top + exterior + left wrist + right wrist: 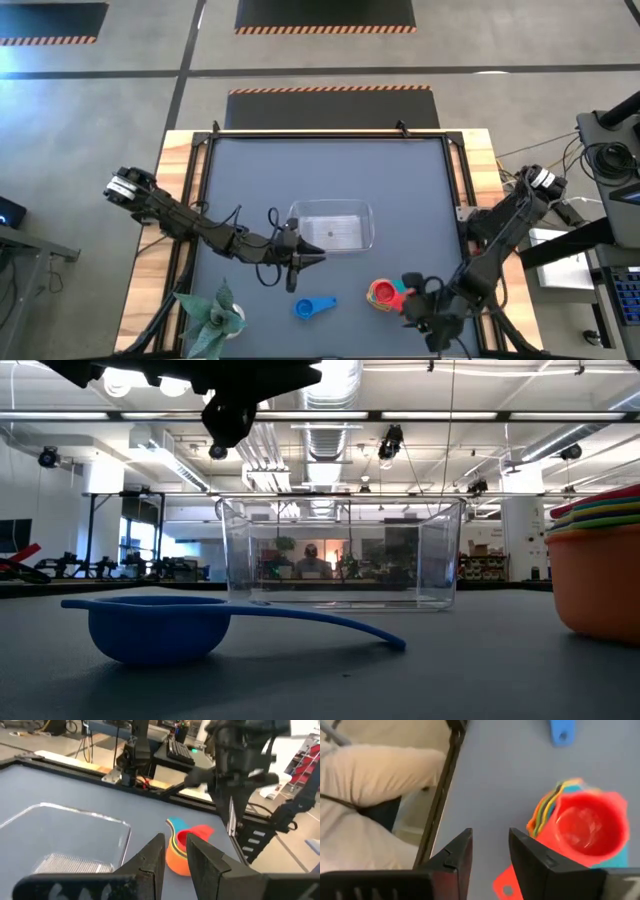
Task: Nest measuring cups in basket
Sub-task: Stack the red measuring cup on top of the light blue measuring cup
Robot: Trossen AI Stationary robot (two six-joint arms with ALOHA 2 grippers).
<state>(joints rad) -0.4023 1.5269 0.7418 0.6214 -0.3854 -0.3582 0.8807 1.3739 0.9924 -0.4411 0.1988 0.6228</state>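
The clear basket (330,225) stands at mid-table with nothing in it. A blue measuring cup (315,307) rests on its base near the front edge, its handle pointing right. To its right stands a nest of measuring cups (384,293), orange at the bottom (600,585) and red on top (587,827). My left gripper (175,845) hovers in front of the basket's near left corner, open and pointing toward the nest. My right gripper (490,840) hangs just right of the nest near the front edge, open, with the red cup's handle in view between its fingers.
A green artificial plant (212,315) stands at the table's near left corner. The front table edge (440,805) runs close beside my right gripper. Bare grey table lies behind and to both sides of the basket.
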